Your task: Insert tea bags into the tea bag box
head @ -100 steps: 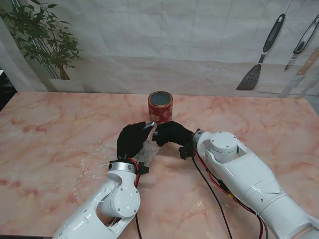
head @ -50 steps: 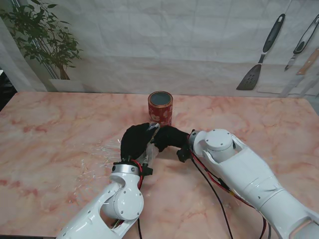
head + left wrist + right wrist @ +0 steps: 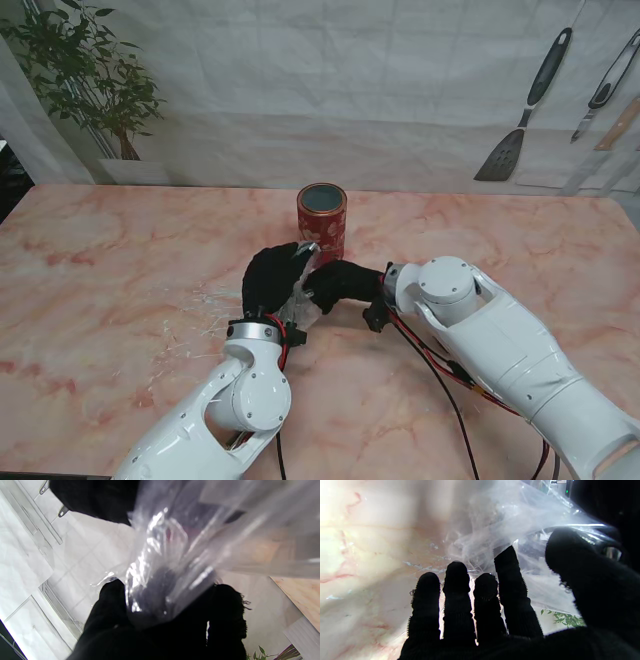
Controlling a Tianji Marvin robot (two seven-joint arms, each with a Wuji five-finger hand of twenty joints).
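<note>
My left hand and my right hand, both in black gloves, meet at the middle of the pink marble table, with a clear plastic bag between them. My left hand is closed on the bag: in the left wrist view the crumpled plastic rises from between my thumb and fingers, which are wrapped around its lower part. My right hand sits just to the right of the left one, touching the bag; in the right wrist view its four fingers stand nearly straight and slightly apart, with the thumb off to the side against the plastic, and I cannot tell whether it actually pinches the film. Whatever the bag holds is too blurred to make out. The tea bag box, a red round tin with an open top, stands upright on the table just beyond my hands, close to them but not touching. A potted plant stands at the far left, and kitchen tools hang on the wall at the far right.
</note>
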